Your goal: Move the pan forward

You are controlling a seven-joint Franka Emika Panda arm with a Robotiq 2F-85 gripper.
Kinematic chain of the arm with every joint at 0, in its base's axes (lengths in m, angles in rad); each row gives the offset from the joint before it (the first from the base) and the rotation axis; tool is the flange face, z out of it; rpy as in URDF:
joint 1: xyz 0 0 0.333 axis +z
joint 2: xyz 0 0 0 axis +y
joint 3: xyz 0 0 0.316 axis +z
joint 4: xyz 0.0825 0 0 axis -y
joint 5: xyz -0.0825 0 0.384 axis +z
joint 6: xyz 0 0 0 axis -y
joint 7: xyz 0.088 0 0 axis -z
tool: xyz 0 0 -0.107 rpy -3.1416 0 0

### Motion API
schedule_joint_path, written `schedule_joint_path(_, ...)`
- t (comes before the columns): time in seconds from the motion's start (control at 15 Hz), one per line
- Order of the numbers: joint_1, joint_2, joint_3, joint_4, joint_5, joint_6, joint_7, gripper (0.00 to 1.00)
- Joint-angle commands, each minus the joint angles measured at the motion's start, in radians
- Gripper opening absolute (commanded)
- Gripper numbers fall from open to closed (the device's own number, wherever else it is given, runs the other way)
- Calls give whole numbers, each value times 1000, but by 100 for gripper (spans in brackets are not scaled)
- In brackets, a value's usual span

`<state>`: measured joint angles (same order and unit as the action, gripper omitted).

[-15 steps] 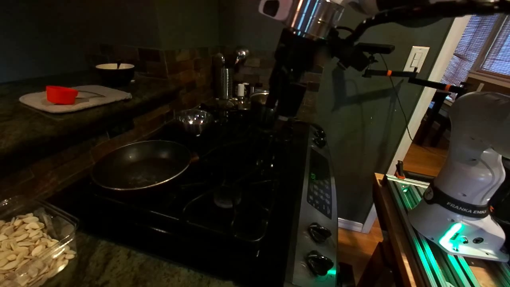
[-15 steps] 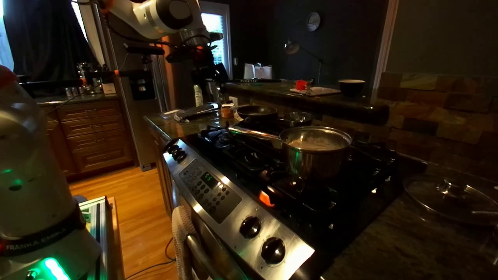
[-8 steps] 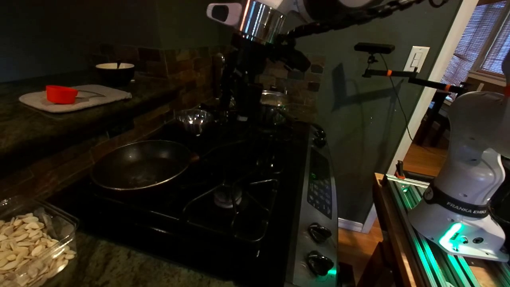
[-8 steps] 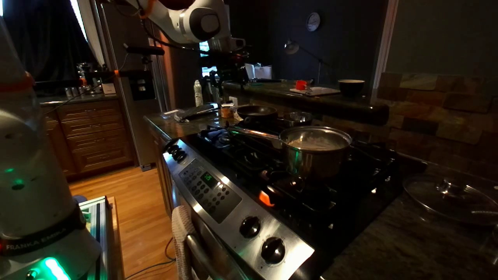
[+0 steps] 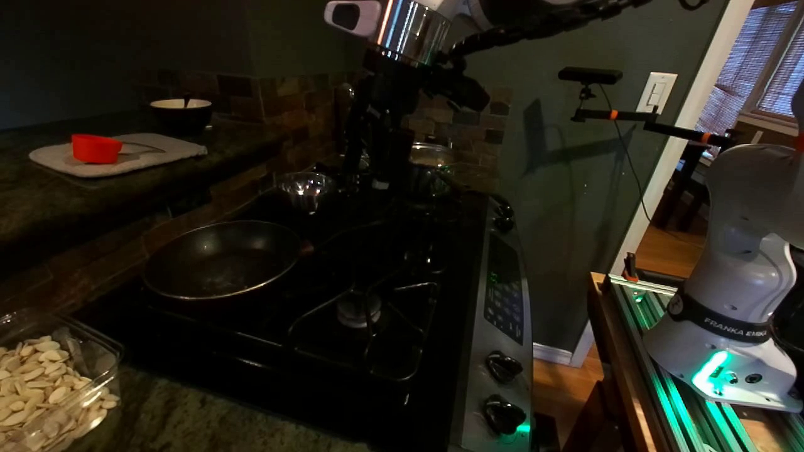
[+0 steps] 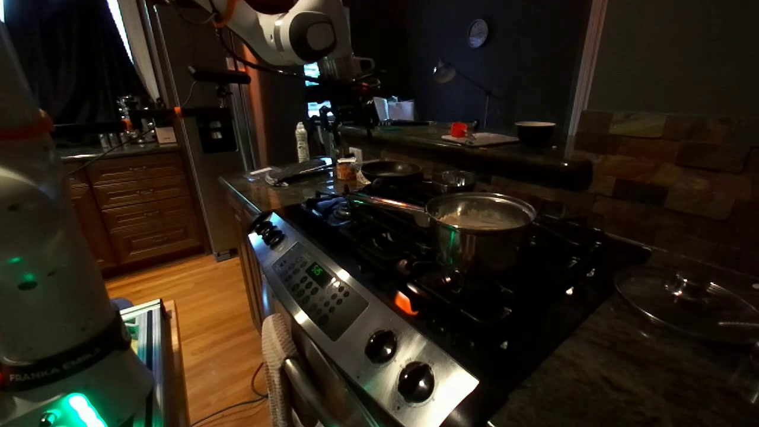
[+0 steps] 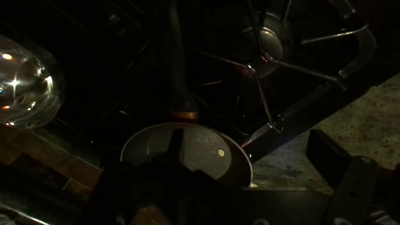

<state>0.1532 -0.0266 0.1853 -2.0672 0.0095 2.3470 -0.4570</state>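
Below the wide-spread, empty gripper (image 7: 247, 137) lies the frying pan (image 7: 206, 148); a grip too far out on its handle (image 7: 177, 70) could let it twist into the shiny metal bowl (image 7: 28, 87).

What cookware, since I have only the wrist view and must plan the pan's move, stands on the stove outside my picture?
Observer: A long-handled steel pot stands there.
Operator: Is that pot covered?
Observer: No; in an exterior view its top is open, with pale contents showing inside.
Operator: And is my gripper down at the pan's rim? My picture overlaps the two.
Observer: No; in an exterior view the gripper hangs apart from the round body of the pan.
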Motion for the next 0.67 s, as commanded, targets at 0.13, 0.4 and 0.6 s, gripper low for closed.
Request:
schedule_joint_path(0.13, 5, 94, -7, 49, 154, 87, -209, 100)
schedule_joint_path(0.4, -20, 156, -2, 82, 220, 86, -344, 100)
schedule_joint_path(0.6, -40, 198, -1, 98, 213, 106, -390, 100)
